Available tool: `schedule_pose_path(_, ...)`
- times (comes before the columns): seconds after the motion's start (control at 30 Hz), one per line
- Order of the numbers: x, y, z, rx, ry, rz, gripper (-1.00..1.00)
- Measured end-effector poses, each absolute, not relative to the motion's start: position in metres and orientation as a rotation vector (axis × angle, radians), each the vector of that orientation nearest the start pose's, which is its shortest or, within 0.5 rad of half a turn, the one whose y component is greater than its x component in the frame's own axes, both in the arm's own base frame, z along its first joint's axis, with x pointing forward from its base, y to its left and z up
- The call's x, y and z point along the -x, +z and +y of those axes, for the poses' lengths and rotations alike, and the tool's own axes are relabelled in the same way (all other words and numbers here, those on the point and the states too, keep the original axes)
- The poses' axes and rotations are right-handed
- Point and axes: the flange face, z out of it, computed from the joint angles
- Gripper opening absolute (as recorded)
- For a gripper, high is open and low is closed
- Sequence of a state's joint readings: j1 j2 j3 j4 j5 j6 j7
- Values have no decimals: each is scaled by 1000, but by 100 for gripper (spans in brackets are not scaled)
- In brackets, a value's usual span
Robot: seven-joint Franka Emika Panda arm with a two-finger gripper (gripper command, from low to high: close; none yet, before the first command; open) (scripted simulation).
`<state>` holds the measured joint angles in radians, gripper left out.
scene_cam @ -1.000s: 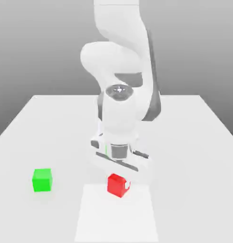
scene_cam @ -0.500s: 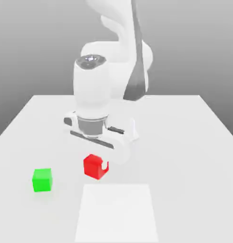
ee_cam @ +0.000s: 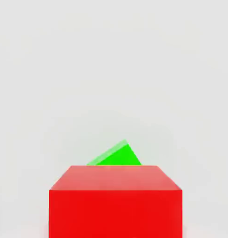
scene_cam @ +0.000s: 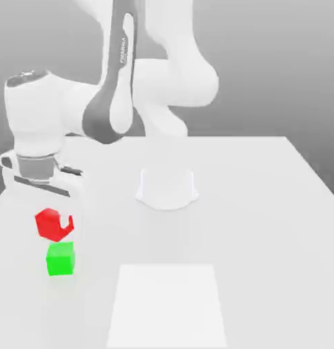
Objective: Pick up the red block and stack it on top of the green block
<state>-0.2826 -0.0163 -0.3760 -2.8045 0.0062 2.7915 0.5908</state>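
Note:
The red block hangs in the air at the exterior view's left, with my gripper shut on it. Just below it the green block rests on the white table, a narrow gap between the two cubes. The red cube sits slightly toward the exterior view's left of the green one and is turned relative to it. In the hand view the red block is close to the camera and covers most of the green block, of which one corner peeks out behind it.
A paler square patch is marked on the table near its front edge. The arm's white base stands at the middle of the table, and the arm reaches over from it toward the exterior view's left.
My gripper has carried the red block from the front middle of the table toward the exterior view's left, to a spot just above the green block. The green block has not moved.

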Motion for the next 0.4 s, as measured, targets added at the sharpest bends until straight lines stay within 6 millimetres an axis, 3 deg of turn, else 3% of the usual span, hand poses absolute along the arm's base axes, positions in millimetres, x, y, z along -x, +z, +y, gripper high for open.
schedule_pose_path(0.1,-295,190,-230,2537,-1,1845,-100)
schedule_pose_path(0.13,-294,184,-230,2537,0,1849,100)
schedule_pose_path(0.33,-293,180,-230,2536,0,1851,100)
schedule_pose_path(0.4,-294,187,-231,2534,-3,1850,100)
